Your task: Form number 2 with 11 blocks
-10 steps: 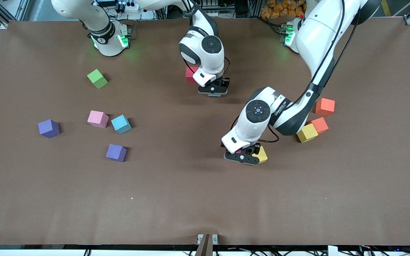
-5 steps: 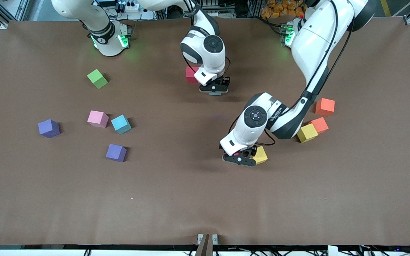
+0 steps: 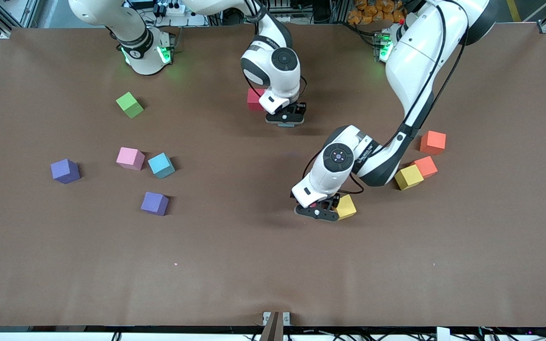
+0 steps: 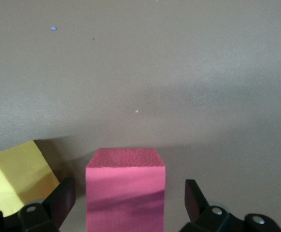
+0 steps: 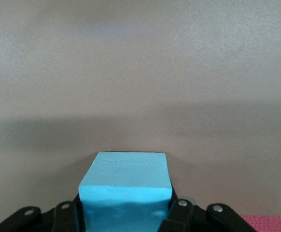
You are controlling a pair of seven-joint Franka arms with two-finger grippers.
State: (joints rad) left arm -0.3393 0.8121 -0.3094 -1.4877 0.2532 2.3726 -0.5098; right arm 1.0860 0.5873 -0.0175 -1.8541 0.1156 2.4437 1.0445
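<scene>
A: Starting nearest the front camera, what is lying there?

B: The left gripper point(image 3: 319, 210) is hanging low over the middle of the table point(image 3: 254, 265), its fingers point(image 4: 58, 200) spread wide on either side of a pink cube point(image 4: 125, 191) without touching it. That cube is sitting flat on the table, matte and foam-like, its top face grainy. A yellow cube point(image 3: 346, 207) is sitting just beside it, toward the left arm's end.

A: And the loose blocks?

B: Toward the right arm's end, a purple cube point(image 3: 154, 203) is lying nearest the camera, then a second purple cube point(image 3: 65, 170), a teal-blue cube point(image 3: 161, 165) and a pale pink cube point(image 3: 130, 158) just beside each other. The light green cube point(image 3: 130, 104) is lying farthest back. Toward the left arm's end, another yellow cube point(image 3: 408, 176) is touching an orange cube point(image 3: 425, 166), and a second orange cube point(image 3: 432, 142) is sitting a little farther from the camera.

A: Is any digit showing?

B: No. Every cube is lying single, solid-coloured and equal in size.

A: And the right gripper?

B: The right gripper point(image 3: 285, 121) is hovering just above the table, near the robots' bases, its fingers point(image 5: 176, 212) pinching a teal-blue block point(image 5: 126, 191) by two sides. A red cube point(image 3: 254, 99) is sitting on the table just beside it.
</scene>
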